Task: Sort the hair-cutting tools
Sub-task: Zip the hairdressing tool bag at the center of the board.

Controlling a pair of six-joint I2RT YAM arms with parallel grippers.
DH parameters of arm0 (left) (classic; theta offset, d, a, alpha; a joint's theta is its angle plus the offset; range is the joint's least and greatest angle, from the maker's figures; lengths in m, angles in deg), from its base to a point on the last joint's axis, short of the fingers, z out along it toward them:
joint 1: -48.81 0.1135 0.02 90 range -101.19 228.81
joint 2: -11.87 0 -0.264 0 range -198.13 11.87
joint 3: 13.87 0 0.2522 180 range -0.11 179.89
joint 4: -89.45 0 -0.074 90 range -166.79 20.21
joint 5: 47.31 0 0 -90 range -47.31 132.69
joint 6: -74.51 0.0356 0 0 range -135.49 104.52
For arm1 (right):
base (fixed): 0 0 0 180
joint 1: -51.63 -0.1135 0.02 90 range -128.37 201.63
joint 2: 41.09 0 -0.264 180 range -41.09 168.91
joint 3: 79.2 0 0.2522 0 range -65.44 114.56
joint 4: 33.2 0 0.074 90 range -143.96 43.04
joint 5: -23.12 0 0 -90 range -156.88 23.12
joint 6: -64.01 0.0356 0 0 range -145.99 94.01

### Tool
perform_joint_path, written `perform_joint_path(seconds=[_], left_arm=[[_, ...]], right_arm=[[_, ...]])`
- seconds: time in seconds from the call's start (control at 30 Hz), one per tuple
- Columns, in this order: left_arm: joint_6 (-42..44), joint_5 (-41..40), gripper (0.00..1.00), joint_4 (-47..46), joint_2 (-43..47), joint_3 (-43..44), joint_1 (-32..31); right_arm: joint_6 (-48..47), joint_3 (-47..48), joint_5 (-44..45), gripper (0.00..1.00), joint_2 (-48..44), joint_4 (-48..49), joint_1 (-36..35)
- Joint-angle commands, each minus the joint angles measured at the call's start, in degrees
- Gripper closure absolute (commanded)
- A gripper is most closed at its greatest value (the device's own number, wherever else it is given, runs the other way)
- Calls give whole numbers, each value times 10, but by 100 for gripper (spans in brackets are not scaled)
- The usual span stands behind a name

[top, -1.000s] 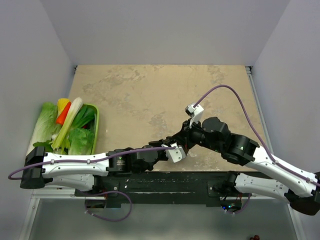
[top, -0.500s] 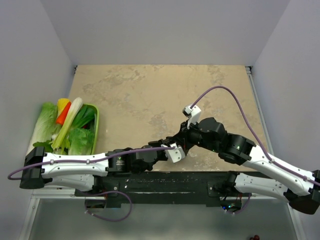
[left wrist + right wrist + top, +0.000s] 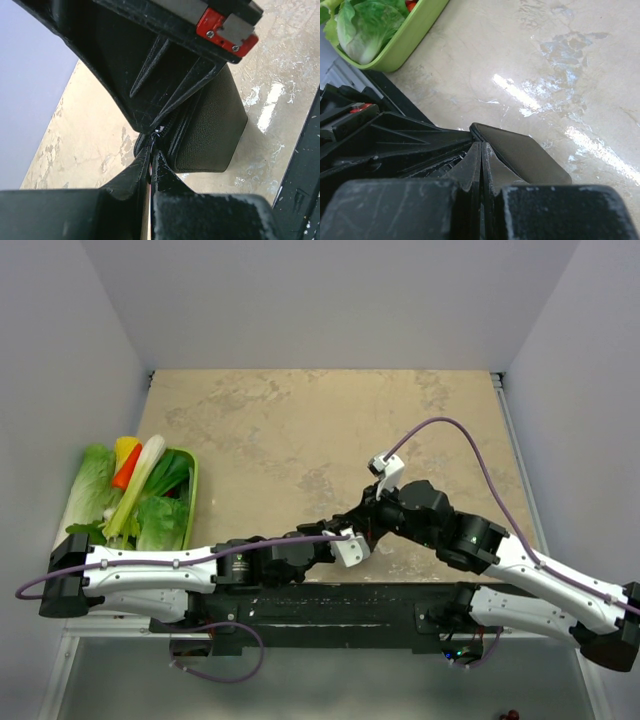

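Beige mottled tabletop [image 3: 300, 430], pale grey walls [image 3: 330, 300], green vegetable tray [image 3: 194, 490], left gripper [image 3: 151, 152] and right gripper [image 3: 481, 146] both squeezed closed at black case [image 3: 210, 125].

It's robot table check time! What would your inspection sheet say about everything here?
Surface: beige mottled table, with shiny patches.
Job's things: black case at both grippers' tips.
Clutter: green tray of vegetables at the left edge.
Grippers: left gripper shut at the case's zipper; right gripper shut at the case's edge.
Cables: purple cable loops above the right arm; second cable runs along the left arm.
Surroundings: plain pale walls.
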Motion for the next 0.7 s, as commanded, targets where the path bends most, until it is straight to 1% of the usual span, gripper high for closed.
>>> perform_joint_path(seconds=[0.0,0.23,0.3,0.43,0.67], left_arm=[[-12,-9,100,-52,24,3,-3],[-16,-7,100,-59,17,10,1],[-17,-4,100,-59,10,14,2],[-17,0,100,-59,-5,18,2],[-18,2,100,-58,-7,21,2]], right_arm=[[-7,-26,30,100,-16,-51,2],[9,-54,33,100,-51,-65,2],[14,-51,46,100,-56,-66,2],[13,-19,54,100,-69,-63,2],[-2,39,42,100,-47,-65,2]])
